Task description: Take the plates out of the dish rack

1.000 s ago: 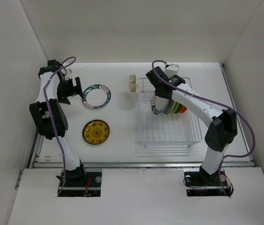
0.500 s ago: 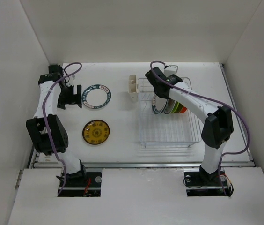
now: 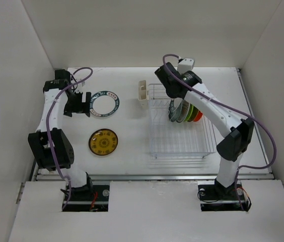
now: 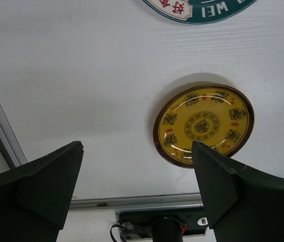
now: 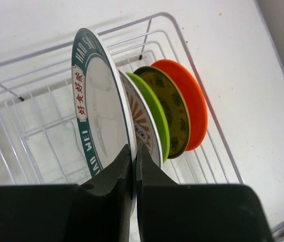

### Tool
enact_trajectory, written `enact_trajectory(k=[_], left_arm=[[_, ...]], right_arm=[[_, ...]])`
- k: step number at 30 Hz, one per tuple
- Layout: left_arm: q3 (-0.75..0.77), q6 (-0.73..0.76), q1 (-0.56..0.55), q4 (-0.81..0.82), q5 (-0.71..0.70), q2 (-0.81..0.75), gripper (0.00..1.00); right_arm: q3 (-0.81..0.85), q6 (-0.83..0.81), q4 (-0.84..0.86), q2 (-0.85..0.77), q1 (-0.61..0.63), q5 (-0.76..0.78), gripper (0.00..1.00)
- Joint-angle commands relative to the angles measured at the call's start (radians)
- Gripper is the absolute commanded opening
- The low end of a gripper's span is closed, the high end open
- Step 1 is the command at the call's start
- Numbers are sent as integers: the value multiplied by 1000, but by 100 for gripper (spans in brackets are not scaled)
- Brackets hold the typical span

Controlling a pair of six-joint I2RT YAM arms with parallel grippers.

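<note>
The wire dish rack [image 3: 182,154] stands right of centre. Several plates stand on edge in it: a white plate with a dark teal lettered rim [image 5: 99,101], a white plate with orange centre [image 5: 143,123], a lime green plate [image 5: 154,111], a dark patterned plate [image 5: 173,113] and an orange plate [image 5: 187,96]. My right gripper [image 5: 134,151] is shut on the upper edge of the teal-rimmed plate [image 3: 172,110]. A yellow patterned plate [image 3: 103,141] and another teal-rimmed plate [image 3: 104,104] lie flat on the table. My left gripper [image 3: 76,103] is open and empty beside that teal-rimmed plate.
A cream plastic cup [image 3: 142,94] hangs on the rack's left side. In the left wrist view the yellow plate [image 4: 204,126] lies beyond the fingers [image 4: 46,181]. White walls enclose the table on three sides. A metal rail [image 3: 152,176] runs along the near edge.
My right wrist has risen and shifted back and right, and the held teal-rimmed plate moved slightly right with it. My left arm's elbow has swung back; its gripper stayed by the table plate.
</note>
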Motion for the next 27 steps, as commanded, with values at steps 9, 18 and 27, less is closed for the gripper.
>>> enact_trajectory(k=[9, 18, 27], left_arm=[[156, 185, -52, -242, 432, -74, 89], [282, 170, -110, -241, 717, 53, 96], [297, 21, -133, -63, 565, 134, 96]], right_arm=[[-225, -216, 405, -440, 39, -390, 0], [-285, -286, 710, -249, 39, -791, 0], [-159, -265, 917, -30, 39, -1014, 0]])
